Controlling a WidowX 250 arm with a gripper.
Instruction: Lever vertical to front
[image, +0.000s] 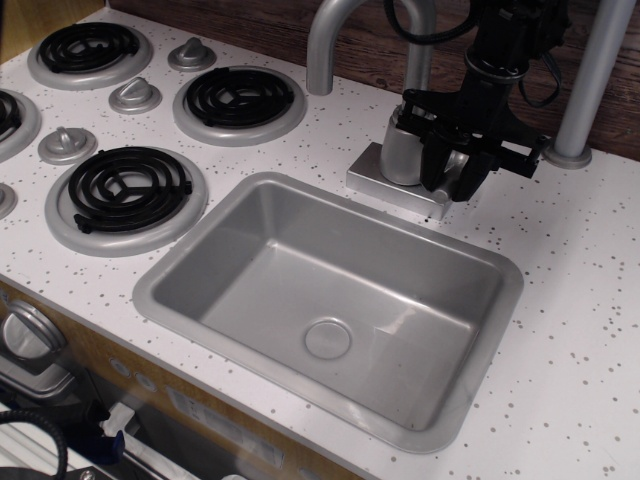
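The lever (456, 164) is a short silver-grey handle on the right side of the faucet base (402, 152). It shows between my fingers and leans toward the front. My black gripper (455, 178) has come down from above, one finger (434, 170) on its left and the other on its right, and looks shut on the lever. The tall gooseneck spout (322, 45) rises behind and to the left. Most of the lever is hidden by the fingers.
The grey sink basin (330, 300) lies just in front of the faucet. Black stove burners (238, 98) and round silver knobs (134, 95) fill the left. A grey post (590, 80) stands at the right rear, with a dark wooden wall behind.
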